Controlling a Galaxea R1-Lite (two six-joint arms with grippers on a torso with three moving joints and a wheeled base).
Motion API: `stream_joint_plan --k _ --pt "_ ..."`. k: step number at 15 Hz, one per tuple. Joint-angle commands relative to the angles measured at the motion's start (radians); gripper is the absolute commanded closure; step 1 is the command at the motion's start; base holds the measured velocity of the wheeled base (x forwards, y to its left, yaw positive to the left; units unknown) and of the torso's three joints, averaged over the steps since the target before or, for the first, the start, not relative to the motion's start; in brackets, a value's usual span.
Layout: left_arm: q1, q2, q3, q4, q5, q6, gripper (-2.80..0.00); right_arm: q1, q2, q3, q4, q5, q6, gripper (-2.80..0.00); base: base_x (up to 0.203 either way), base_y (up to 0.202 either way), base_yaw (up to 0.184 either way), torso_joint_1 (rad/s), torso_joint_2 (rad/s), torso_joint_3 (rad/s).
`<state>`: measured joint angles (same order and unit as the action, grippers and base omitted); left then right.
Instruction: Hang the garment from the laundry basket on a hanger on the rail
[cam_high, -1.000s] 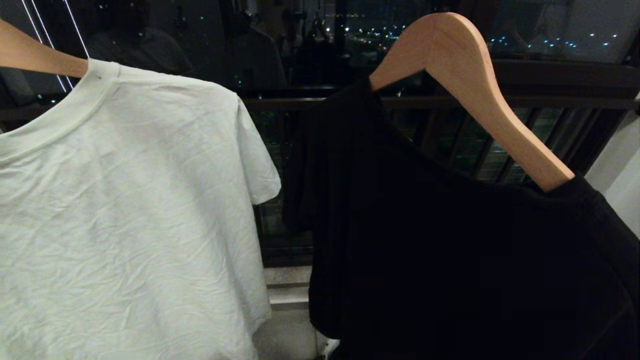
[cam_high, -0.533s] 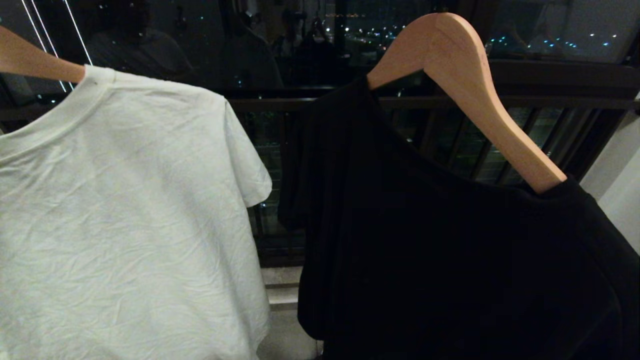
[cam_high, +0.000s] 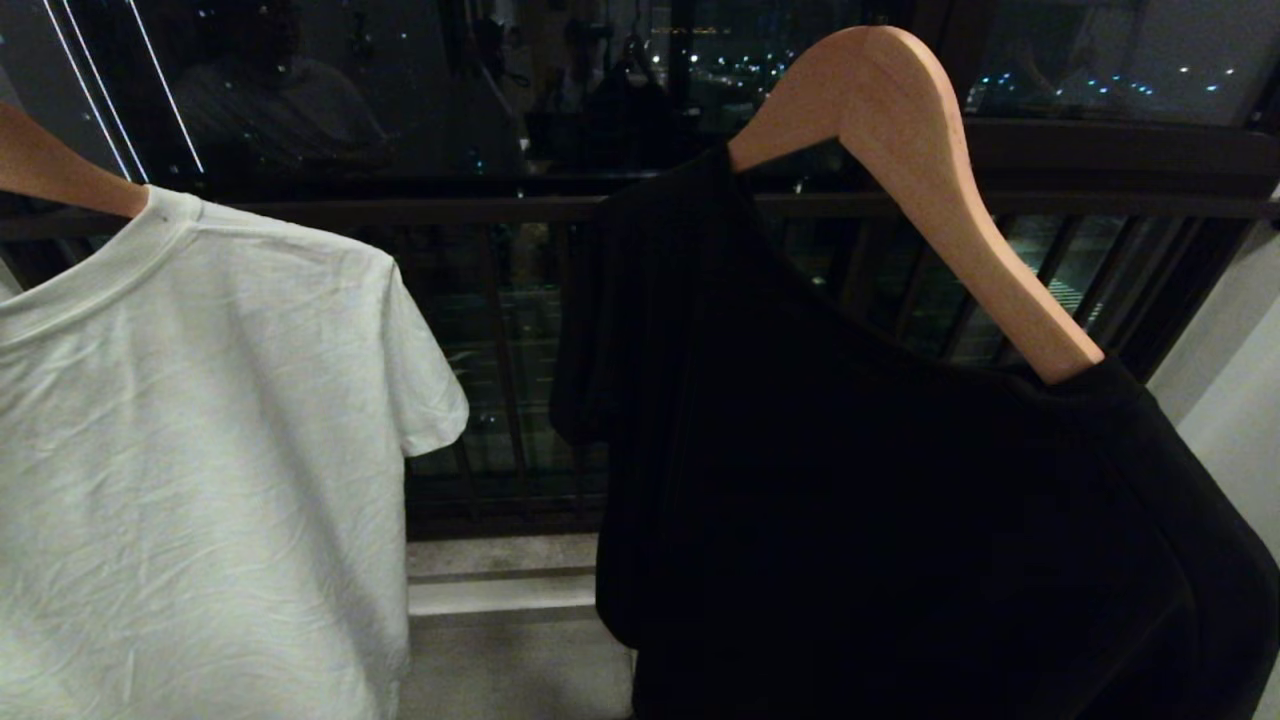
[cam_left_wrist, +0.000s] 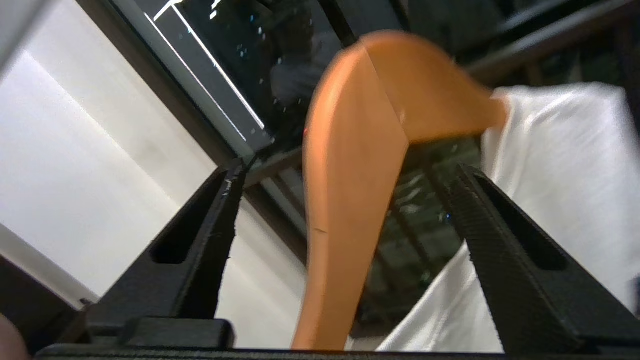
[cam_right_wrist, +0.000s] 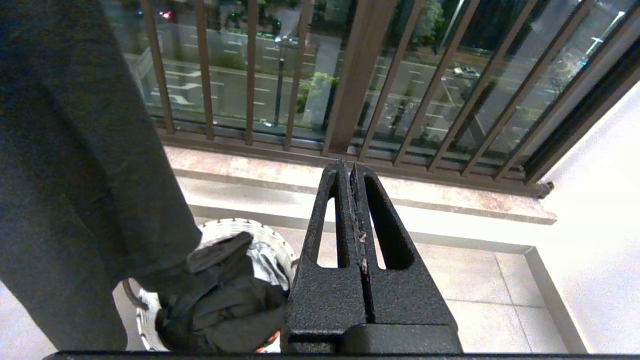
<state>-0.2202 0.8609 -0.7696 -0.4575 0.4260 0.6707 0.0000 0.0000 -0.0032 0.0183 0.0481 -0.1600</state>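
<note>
The left gripper (cam_left_wrist: 345, 170) stands released, its two black fingers (cam_left_wrist: 210, 230) spread wide on either side of the wooden hanger (cam_left_wrist: 350, 190) that carries the white T-shirt (cam_left_wrist: 560, 165); the hanger's arm runs through the gap between them and neither finger visibly touches it. In the head view that white T-shirt (cam_high: 190, 450) hangs at the left with only the end of its hanger (cam_high: 55, 170) showing at the collar, and the gripper itself lies outside that view. To its right, apart from it, a black T-shirt (cam_high: 850, 500) hangs on a second wooden hanger (cam_high: 900, 150), whose bare shoulder rises above the neckline. Behind both garments runs the dark brown guard railing (cam_high: 500, 210) with its vertical bars, and beyond it the night window with city lights. The right gripper (cam_right_wrist: 352, 172) is clenched with nothing between its fingers, pointing down toward the tiled floor (cam_right_wrist: 475, 280) by the stone sill (cam_right_wrist: 450, 195). Below it, beside the lower edge of the hanging black T-shirt (cam_right_wrist: 75, 175), sits the laundry basket (cam_right_wrist: 265, 235), white with dark holes round its rim and holding crumpled dark and grey clothing (cam_right_wrist: 220, 295). The rail on which the hangers hang does not show in any view.
</note>
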Motion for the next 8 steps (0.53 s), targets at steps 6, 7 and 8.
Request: stream_joint_plan --k 6,7,8 --pt "-0.016 -0.137 -0.028 0.063 -0.029 -0.209 0.0 0.0 0.0 0.0 0.0 0.001 -0.001 0.0 0.0 0.0 0.0 0.0 0.0 0.0" --pt "-0.016 -0.174 -0.045 0.135 -0.029 -0.252 0.0 0.0 0.0 0.0 0.0 0.001 -0.001 0.0 0.0 0.0 0.0 0.0 0.0 0.0" --pt "-0.016 -0.219 -0.061 0.212 -0.03 -0.287 0.0 0.0 0.002 0.0 0.0 0.001 -0.001 0.0 0.0 0.0 0.0 0.0 0.0 0.0"
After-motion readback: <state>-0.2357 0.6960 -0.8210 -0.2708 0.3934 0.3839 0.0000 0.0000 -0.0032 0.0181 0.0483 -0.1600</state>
